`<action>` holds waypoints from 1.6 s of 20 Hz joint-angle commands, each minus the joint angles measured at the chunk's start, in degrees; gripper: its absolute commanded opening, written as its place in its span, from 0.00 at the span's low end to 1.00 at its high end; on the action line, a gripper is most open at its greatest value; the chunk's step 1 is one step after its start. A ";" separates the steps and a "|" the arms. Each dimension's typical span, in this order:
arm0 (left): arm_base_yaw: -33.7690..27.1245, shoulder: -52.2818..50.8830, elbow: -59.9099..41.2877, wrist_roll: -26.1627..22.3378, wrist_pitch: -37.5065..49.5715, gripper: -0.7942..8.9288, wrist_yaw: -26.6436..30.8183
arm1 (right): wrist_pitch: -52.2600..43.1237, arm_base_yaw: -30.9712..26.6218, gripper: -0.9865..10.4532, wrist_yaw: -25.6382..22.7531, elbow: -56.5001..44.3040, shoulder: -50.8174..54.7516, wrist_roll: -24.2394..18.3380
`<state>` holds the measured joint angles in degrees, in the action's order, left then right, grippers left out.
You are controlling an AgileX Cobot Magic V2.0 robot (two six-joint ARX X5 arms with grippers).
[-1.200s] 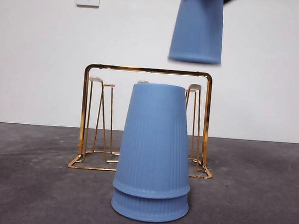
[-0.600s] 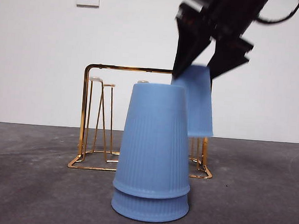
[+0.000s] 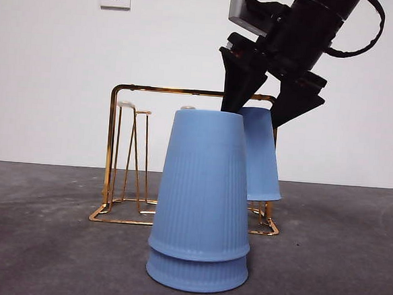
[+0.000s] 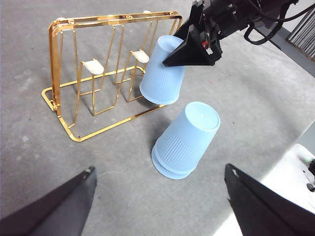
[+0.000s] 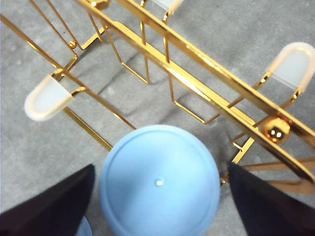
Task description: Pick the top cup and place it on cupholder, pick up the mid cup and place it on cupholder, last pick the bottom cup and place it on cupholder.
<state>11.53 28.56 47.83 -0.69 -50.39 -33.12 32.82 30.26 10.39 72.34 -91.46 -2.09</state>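
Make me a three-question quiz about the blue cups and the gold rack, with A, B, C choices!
1. Where is the cup the right gripper just let go of?
A. on a peg at one end of the gold rack
B. on top of the stack
C. lying on the table

2. How many cups are in the stack in front?
A. one
B. two
C. four

3. How is the right gripper?
A. shut on the cup
B. open above the cup
C. out of sight

Answers: 1 A, the cup hangs upside down at the rack's end. 2 B, two rims show at the bottom. 3 B, its jaws spread wide on either side of the cup's top.
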 commanded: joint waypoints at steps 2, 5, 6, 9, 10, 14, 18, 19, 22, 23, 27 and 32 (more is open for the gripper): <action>0.15 0.24 1.18 -0.09 0.63 0.51 -0.35 | -0.24 0.20 0.49 -0.37 0.63 0.96 0.59; 0.15 0.24 1.18 0.11 0.66 0.53 -0.35 | 0.55 0.20 0.49 -1.64 0.63 5.99 0.59; 0.17 0.24 1.18 0.11 0.68 0.53 -0.33 | 1.51 0.20 0.49 -1.66 0.63 8.20 0.59; 0.17 0.26 1.18 0.09 0.79 0.53 -0.35 | 5.62 0.33 0.49 -1.42 0.63 15.30 0.61; 0.17 0.28 1.18 0.11 0.94 0.53 -0.35 | 7.32 0.42 0.49 -1.33 0.63 17.77 0.61; 0.17 0.31 1.18 0.11 1.81 0.53 -0.35 | 13.22 1.38 0.49 3.26 0.55 26.34 0.83; 0.17 0.28 1.18 0.09 1.84 0.53 -0.35 | 13.31 1.95 0.49 5.07 -6.38 35.30 1.38; 0.17 0.28 1.18 0.11 1.84 0.53 -0.35 | 12.33 1.95 0.49 5.14 -10.03 38.38 1.75; 0.17 0.28 1.18 0.09 1.90 0.53 -0.35 | 9.09 1.97 0.49 8.41 -19.15 45.66 3.63; 0.17 0.28 1.18 0.09 1.90 0.53 -0.35 | 8.11 1.97 0.49 9.62 -21.88 47.98 4.42; 0.17 0.31 1.18 0.09 1.97 0.53 -0.35 | 7.48 1.97 0.49 10.80 -26.91 52.57 5.09; 1.60 2.67 1.40 1.25 2.75 0.58 -0.35 | 7.56 1.97 0.49 10.75 -26.97 53.00 5.09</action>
<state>12.99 30.72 47.88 0.01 -48.25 -33.12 40.86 31.81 20.99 45.12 -38.24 2.42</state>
